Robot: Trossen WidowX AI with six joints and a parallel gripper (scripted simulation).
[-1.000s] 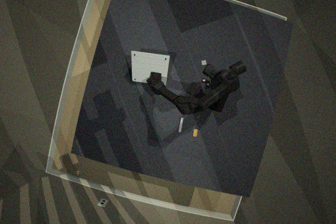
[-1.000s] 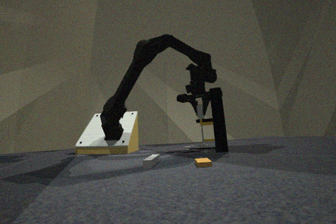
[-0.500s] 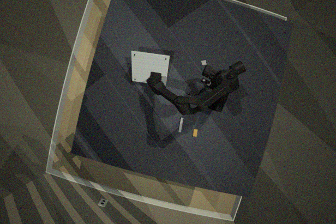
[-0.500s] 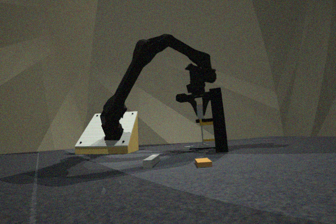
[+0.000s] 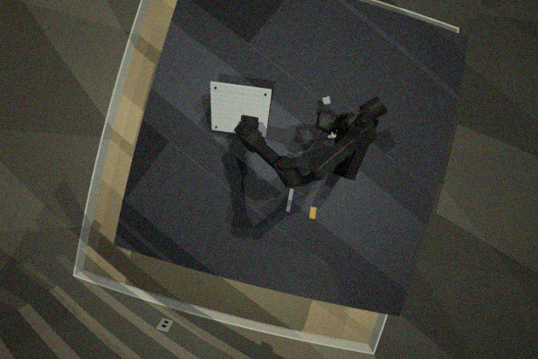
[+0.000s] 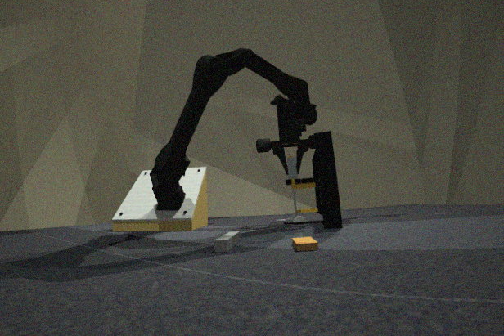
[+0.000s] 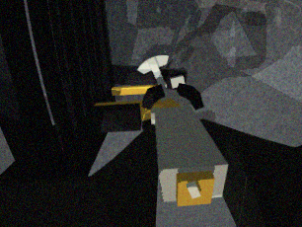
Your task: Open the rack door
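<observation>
The upright handle (image 6: 292, 166) (image 7: 187, 140) is a grey, squared bar. In the wrist view its near end shows a yellow core between two pale side pieces. My gripper (image 6: 292, 170) (image 7: 175, 129) points down, shut on the handle with one dark finger on each side. A tall black rack upright (image 6: 328, 183) stands just right of the gripper in the exterior view, with yellow crosspieces (image 6: 304, 185) (image 7: 132, 91) beside it. The door's outline merges with the dark rack, so its opening angle and the handle's exact turn cannot be told. In the top view the arm covers the handle.
The arm's base stands on a sloping white board (image 5: 231, 104) (image 6: 139, 199). A grey bar (image 5: 289, 200) (image 6: 226, 242) and an orange block (image 5: 313, 213) (image 6: 304, 244) lie in front of the rack. A small white square (image 5: 327, 100) lies behind it. A pale rim (image 5: 105, 130) edges the dark surface.
</observation>
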